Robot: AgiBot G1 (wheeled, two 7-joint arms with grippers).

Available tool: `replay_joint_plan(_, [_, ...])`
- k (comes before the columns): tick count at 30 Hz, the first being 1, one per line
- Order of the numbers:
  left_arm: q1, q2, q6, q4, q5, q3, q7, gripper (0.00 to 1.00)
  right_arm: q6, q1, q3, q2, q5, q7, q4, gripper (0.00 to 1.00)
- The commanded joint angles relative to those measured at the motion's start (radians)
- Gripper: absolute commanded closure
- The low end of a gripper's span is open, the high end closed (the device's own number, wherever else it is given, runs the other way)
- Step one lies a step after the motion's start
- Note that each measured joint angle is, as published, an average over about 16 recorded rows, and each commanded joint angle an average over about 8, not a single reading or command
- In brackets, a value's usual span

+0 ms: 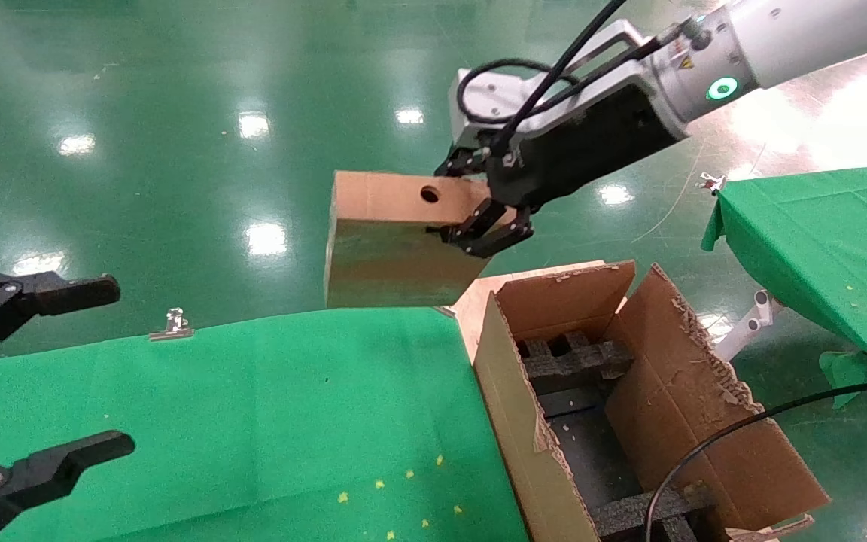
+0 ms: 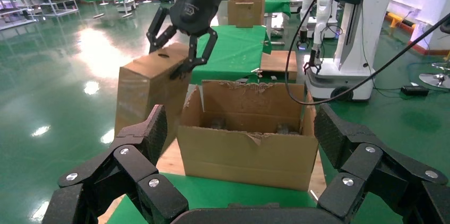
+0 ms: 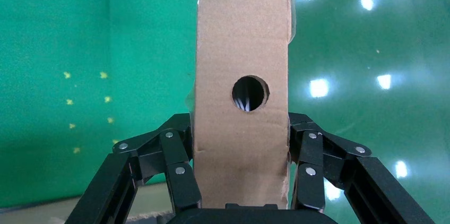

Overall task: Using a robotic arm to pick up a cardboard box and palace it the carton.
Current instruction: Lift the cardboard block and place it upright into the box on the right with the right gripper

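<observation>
The right gripper (image 1: pixel 479 203) pinches the cardboard box (image 1: pixel 392 241) by its narrow end, one finger on each broad face, just below the round hole. The box hangs in the air over the floor, beyond the far edge of the green desk (image 1: pixel 253 421) and near the carton (image 1: pixel 652 406) but not yet above its opening. It looks light and fairly stiff — thin cardboard, probably hollow, so a hard squeeze could dent the faces. Held at one end, it may swing. The left gripper (image 1: pixel 34 376) hangs spread wide over the desk — idle.
</observation>
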Motion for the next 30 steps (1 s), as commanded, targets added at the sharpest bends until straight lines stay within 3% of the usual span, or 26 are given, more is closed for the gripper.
replay_joint_plan(1, [0.000,0.000,0.000,0.000,0.000,0.000,0.000,0.00,0.002,0.020,-0.004,0.006,0.002,-0.003,-0.010,1.00])
replay_joint_plan(14, [0.000,0.000,0.000,0.000,0.000,0.000,0.000,0.00,-0.012,0.074,-0.081,0.205,-0.081,0.086,0.072,1.00])
replay_joint_plan(25, [0.000,0.000,0.000,0.000,0.000,0.000,0.000,0.00,0.004,0.019,-0.160,0.451,-0.079,0.283,0.292,1.00])
replay_joint_plan(30, [0.000,0.000,0.000,0.000,0.000,0.000,0.000,0.00,0.026,-0.023,-0.177,0.519,-0.069,0.370,0.386,1.00])
